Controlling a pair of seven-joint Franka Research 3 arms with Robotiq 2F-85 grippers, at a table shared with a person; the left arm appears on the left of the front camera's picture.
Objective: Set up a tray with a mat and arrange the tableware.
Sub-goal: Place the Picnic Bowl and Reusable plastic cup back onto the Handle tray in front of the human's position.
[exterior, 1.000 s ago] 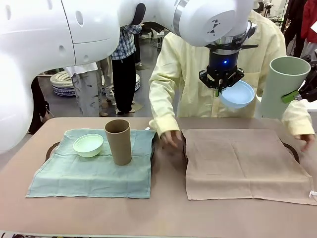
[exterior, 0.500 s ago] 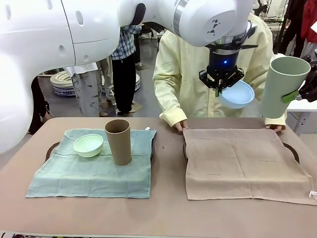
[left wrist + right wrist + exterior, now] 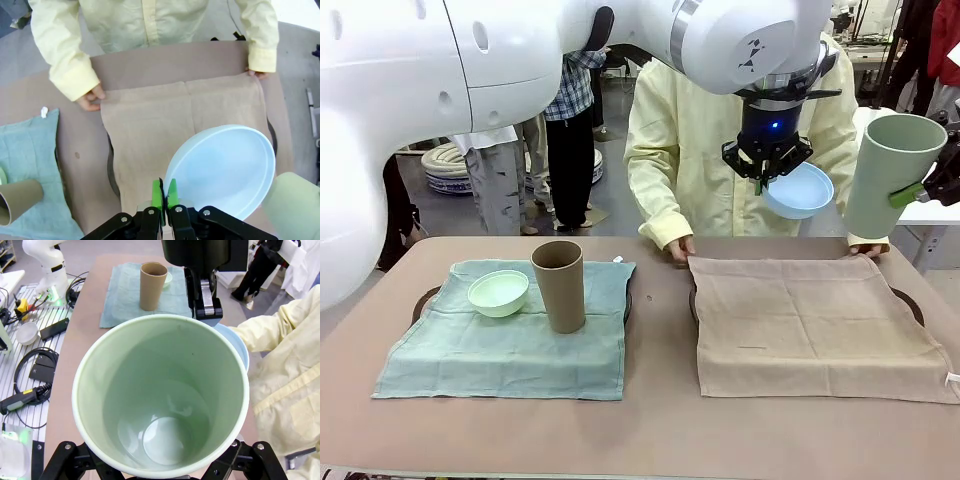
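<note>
My left gripper [image 3: 164,196] pinches the rim of the light blue bowl [image 3: 799,190], jaws nearly closed, holding it aloft. My right gripper [image 3: 923,190] grips the pale green cup [image 3: 887,175]; jaw gap hidden. Both wait above the tan mat [image 3: 815,325], whose far corners the person's hands [image 3: 678,248] flatten onto the right tray [image 3: 910,301].

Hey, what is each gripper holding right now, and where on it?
The left gripper pinches the light blue bowl by its rim. The right gripper grips the pale green cup by its side, well below the rim.
</note>
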